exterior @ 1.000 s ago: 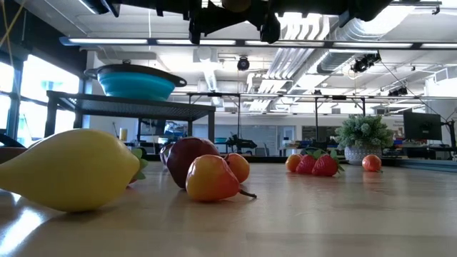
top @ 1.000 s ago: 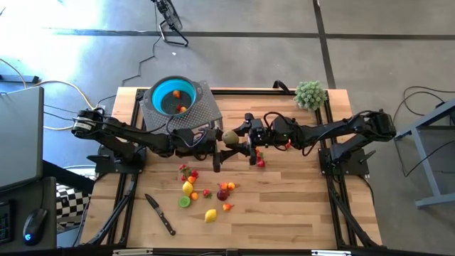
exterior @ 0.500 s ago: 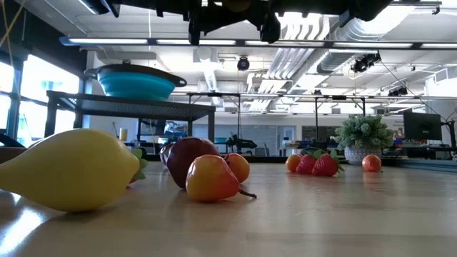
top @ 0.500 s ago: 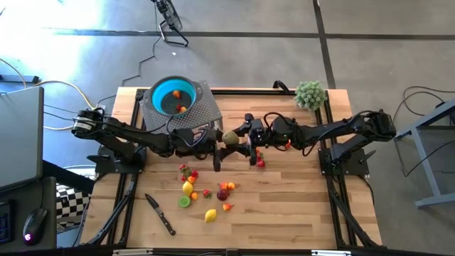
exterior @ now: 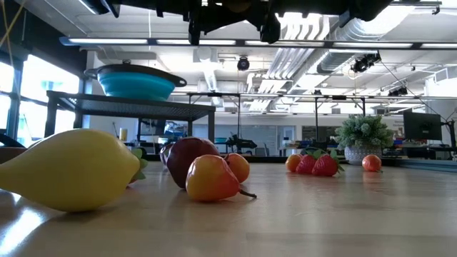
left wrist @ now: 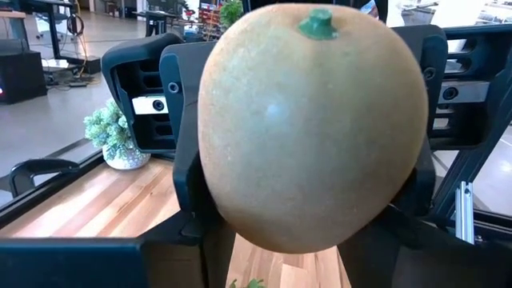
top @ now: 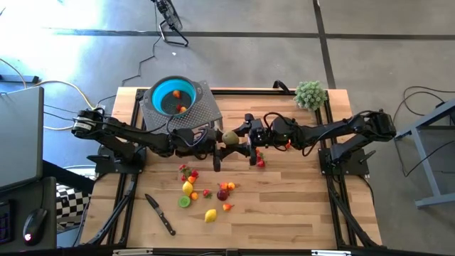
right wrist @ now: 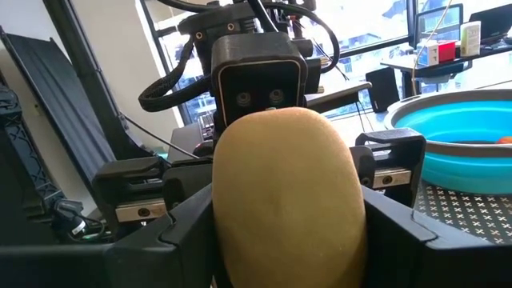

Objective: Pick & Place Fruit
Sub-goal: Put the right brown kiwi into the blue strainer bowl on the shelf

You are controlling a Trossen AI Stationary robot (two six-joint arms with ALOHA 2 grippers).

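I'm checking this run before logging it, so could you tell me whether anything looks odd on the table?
One thing: both grippers, left and right, meet mid-table around one tan pear-like fruit, held above the wood as in a handover. Otherwise nothing looks spilled or damaged.

No readable text, label, brand, number or sign is showing on anything in these views of the table and room.
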